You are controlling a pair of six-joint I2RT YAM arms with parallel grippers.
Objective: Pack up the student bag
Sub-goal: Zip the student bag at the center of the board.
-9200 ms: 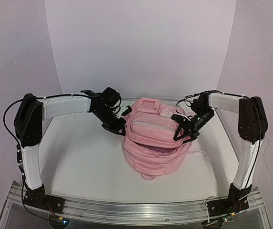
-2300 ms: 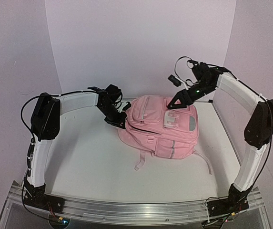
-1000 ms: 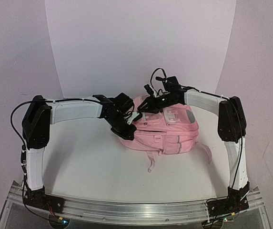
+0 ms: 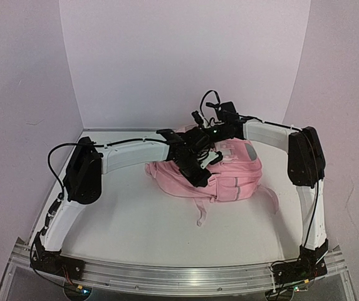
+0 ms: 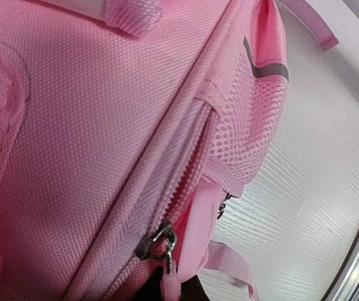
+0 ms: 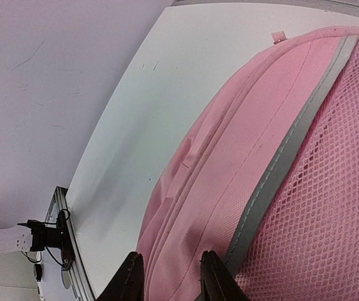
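The pink student bag (image 4: 237, 174) lies flat in the middle of the table. My left gripper (image 4: 199, 172) reaches across its front. In the left wrist view the bag (image 5: 91, 125) fills the left and middle of the frame. My left gripper (image 5: 170, 293) sits at the bottom edge, shut on the pink pull tab (image 5: 169, 283) that hangs from the metal zip slider (image 5: 160, 241). My right gripper (image 4: 195, 137) is at the bag's far top edge. In the right wrist view my right gripper (image 6: 171, 279) is part open over the bag's fabric (image 6: 260, 188) beside a silver reflective strip (image 6: 292, 144).
Loose pink straps (image 4: 201, 213) trail from the bag toward the near edge, and another strap (image 4: 272, 200) lies to the right. A mesh side pocket (image 5: 242, 138) shows by the white tabletop (image 5: 311, 207). The aluminium rail (image 4: 179, 276) runs along the near edge.
My left gripper has moved right along the bag's front, and the left arm is stretched further out. The bag's left side has sagged and spread leftward. The right arm has moved left, and its gripper has partly closed.
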